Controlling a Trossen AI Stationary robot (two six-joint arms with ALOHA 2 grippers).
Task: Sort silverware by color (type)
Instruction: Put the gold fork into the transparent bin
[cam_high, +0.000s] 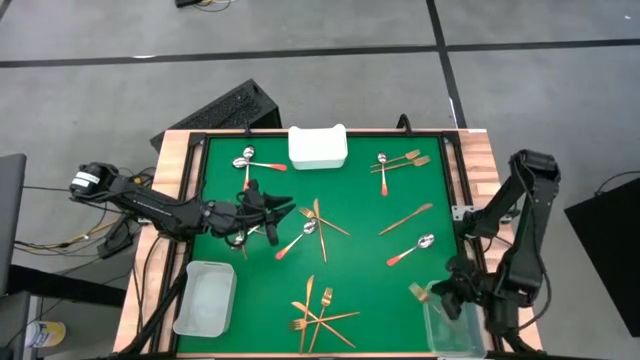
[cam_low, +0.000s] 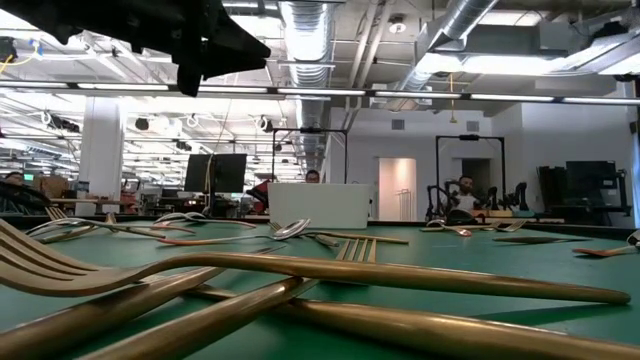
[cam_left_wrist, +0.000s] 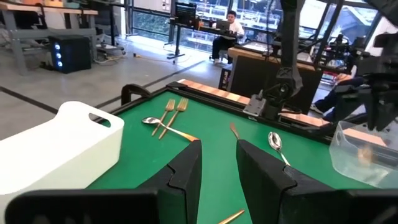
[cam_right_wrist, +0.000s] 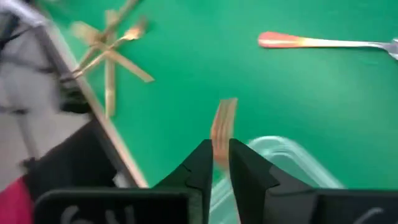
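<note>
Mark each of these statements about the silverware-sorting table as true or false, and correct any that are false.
1. The right gripper is at the clear bin on the table's right front corner, with a gold fork between its fingers. True.
2. The white tray sits at the front edge between the two bins. False: it sits at the far edge, near the middle.
3. The left gripper hangs over the green mat with nothing between its fingers. True.
4. Every piece of silverware is already in a bin. False: many pieces lie loose on the mat, such as a pile of gold forks near the front.
5. A red-handled spoon lies on the mat's right half. True.
</note>
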